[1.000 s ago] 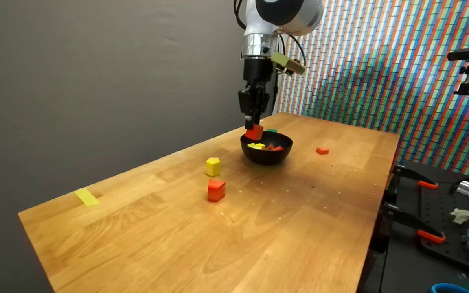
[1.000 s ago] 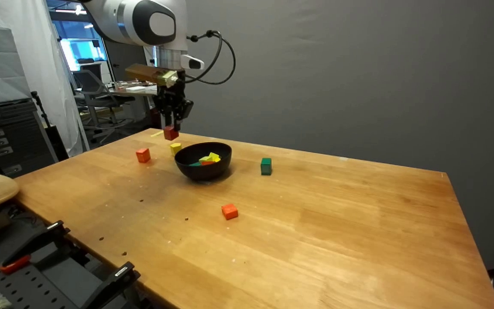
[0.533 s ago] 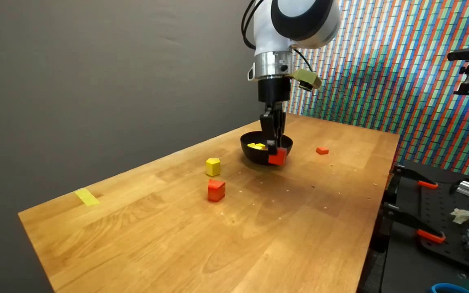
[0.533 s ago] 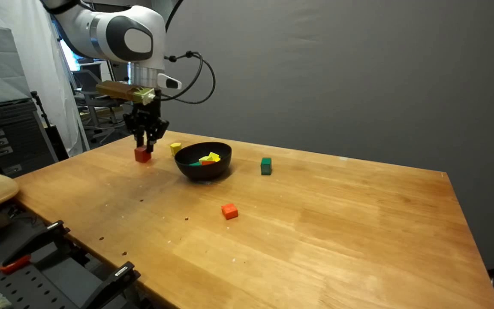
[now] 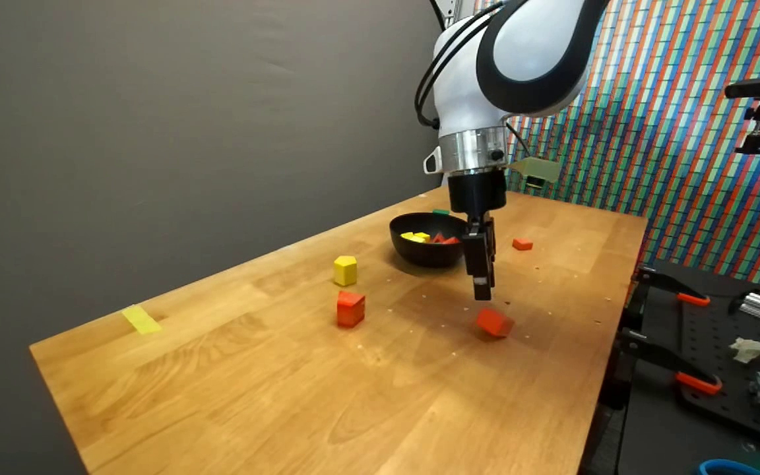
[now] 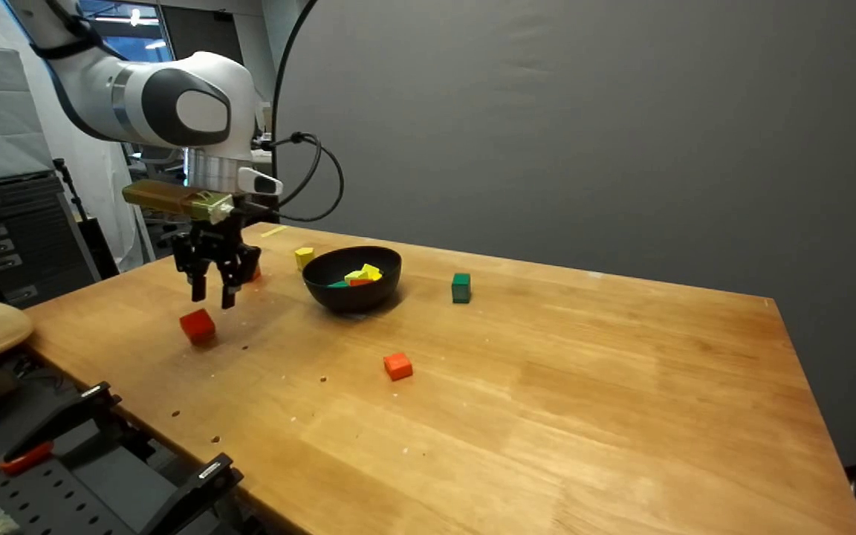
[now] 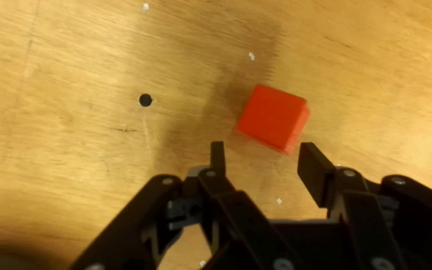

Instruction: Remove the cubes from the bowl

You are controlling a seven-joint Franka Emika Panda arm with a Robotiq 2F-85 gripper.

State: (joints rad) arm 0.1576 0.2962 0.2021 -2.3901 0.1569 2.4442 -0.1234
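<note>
My gripper (image 5: 483, 293) stands open just above the table, in front of the black bowl (image 6: 354, 299). In the wrist view its two fingers (image 7: 218, 157) are apart with nothing between them. A red cube (image 7: 274, 118) is just below the fingertips, free of them and tilted in both exterior views; whether it rests on the table I cannot tell. Yellow, red-orange and green cubes lie inside the bowl, partly hidden by its wall. Out on the table are a red cube (image 5: 351, 310), a yellow cube (image 5: 346, 271), an orange cube (image 6: 398, 366) and a green cube (image 6: 461, 288).
A flat yellow strip (image 5: 141, 319) is stuck near the table's corner. Black clamps (image 6: 190, 494) grip a side edge of the table (image 6: 547, 416). A grey wall (image 5: 189, 132) stands along the far side.
The arm has carried the red cube down, past the bowl and away from it. The gripper has opened, and the cube has left its fingers and dropped below them.
</note>
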